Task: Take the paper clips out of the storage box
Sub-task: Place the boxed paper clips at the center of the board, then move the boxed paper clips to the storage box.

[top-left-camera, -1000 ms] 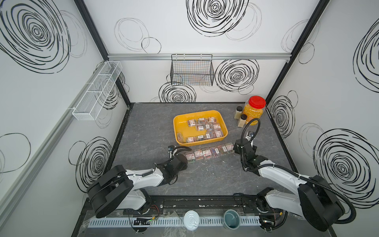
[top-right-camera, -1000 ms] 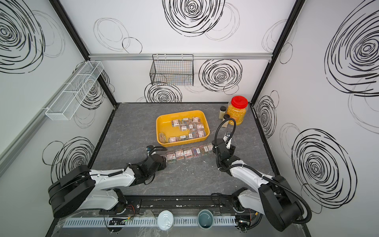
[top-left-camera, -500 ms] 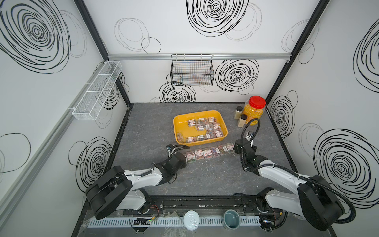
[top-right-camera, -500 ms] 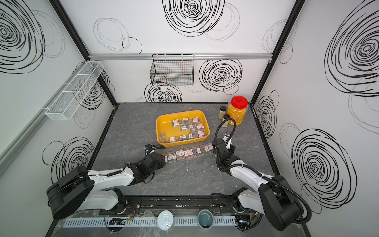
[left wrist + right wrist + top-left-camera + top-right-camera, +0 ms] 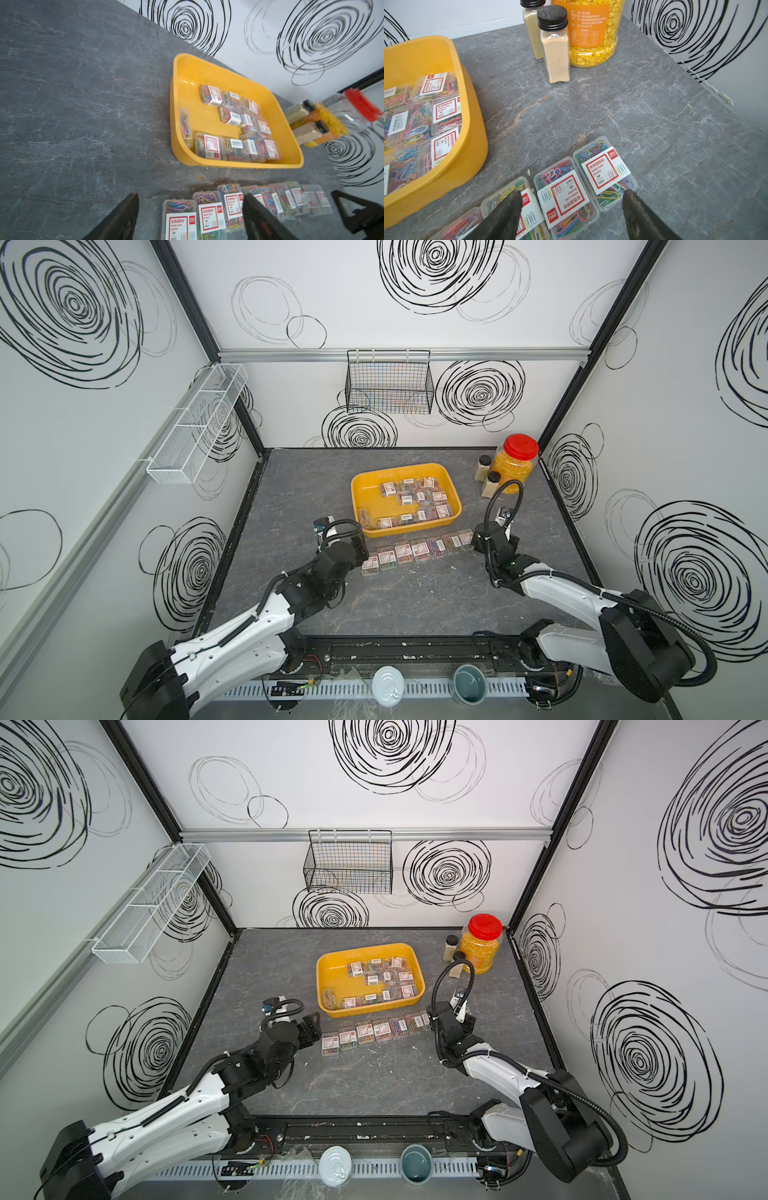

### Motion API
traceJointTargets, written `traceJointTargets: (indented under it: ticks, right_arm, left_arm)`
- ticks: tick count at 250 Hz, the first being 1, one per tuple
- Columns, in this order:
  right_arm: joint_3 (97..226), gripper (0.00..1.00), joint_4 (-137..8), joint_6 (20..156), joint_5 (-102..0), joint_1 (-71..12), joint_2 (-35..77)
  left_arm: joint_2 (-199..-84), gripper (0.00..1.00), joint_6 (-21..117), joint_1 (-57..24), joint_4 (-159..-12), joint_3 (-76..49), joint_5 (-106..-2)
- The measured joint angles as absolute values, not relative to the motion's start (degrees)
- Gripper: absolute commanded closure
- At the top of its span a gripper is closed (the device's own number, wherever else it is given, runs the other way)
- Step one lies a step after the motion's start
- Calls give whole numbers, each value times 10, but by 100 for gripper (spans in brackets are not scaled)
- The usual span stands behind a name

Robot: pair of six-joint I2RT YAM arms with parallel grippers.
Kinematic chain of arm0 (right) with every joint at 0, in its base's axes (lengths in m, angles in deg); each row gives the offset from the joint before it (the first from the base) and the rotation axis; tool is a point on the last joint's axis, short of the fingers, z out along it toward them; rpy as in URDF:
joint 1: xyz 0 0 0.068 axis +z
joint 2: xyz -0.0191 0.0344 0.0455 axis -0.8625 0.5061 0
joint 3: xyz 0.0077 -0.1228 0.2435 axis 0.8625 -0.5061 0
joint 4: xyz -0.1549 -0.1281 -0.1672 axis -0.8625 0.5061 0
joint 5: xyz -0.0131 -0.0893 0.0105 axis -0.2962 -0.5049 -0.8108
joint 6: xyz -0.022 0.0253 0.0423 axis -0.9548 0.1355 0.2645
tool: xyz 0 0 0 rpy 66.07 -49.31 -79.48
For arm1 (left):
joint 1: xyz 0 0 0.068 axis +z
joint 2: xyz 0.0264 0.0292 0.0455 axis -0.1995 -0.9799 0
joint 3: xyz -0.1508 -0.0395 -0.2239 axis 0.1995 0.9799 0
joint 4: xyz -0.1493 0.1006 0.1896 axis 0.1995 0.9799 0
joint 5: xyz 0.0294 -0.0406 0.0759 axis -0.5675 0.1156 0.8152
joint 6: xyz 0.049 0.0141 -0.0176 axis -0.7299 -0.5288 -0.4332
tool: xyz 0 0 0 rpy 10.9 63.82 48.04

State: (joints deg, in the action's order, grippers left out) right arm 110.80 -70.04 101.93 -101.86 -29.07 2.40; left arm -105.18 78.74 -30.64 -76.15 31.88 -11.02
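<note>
Paper clips (image 5: 402, 551): one row out beside box (image 5: 363, 493), similar number still inside; left gripper (image 5: 190, 196), right gripper (image 5: 572, 192) open, empty.

Red-lidded jar of yellow kernels (image 5: 514, 468) is standing at the far right corner of the worktop (image 5: 299, 489), two black-capped bottles (image 5: 491, 486) just beside it; black wire basket (image 5: 388, 387) is hanging behind.

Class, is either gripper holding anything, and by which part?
Nothing is held: the left gripper and right gripper stand open near the row of paper clip cases.
</note>
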Motion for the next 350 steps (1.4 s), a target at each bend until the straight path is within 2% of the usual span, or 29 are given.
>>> traceJointTargets:
  ticks: [7, 37, 84, 96, 107, 119, 125, 175, 188, 212, 286, 350]
  right_arm:
    - [1110, 19, -700, 1019, -1018, -291, 26]
    - [1119, 20, -698, 1017, -991, -320, 28]
    - [1115, 19, -689, 1033, -909, -459, -11]
    - [1107, 19, -688, 1037, -906, -465, -37]
    - [1100, 18, -689, 1039, -903, -465, -59]
    - [1092, 15, -694, 1041, -903, -465, -75]
    - [1088, 15, -699, 1042, -906, -465, -80]
    - [1072, 16, -724, 1044, -906, -470, -51]
    - [1073, 16, -724, 1044, -904, -469, -35]
    - [1078, 15, -724, 1043, -905, -458, -14]
    - [1099, 14, -722, 1041, -938, -418, 6]
    - [1105, 14, -720, 1039, -953, -408, 15]
  left_arm:
    - [-1045, 0, 782, -301, -759, 316, -111]
    - [-1041, 1, 761, -280, -749, 296, -117]
    - [-1061, 1, 749, -268, -758, 268, -117]
    - [-1060, 0, 746, -266, -774, 271, -120]
    - [-1055, 5, 739, -264, -803, 281, -125]
    - [-1045, 0, 733, -262, -833, 298, -127]
    - [-1039, 1, 733, -261, -846, 307, -126]
    - [-1039, 1, 723, -216, -878, 326, -144]
    - [-1060, 0, 720, -204, -875, 313, -158]
    - [-1115, 8, 710, -210, -862, 270, -175]
    - [-1366, 34, 661, -341, -753, 0, -101]
    - [-1506, 36, 644, -311, -689, -95, -101]
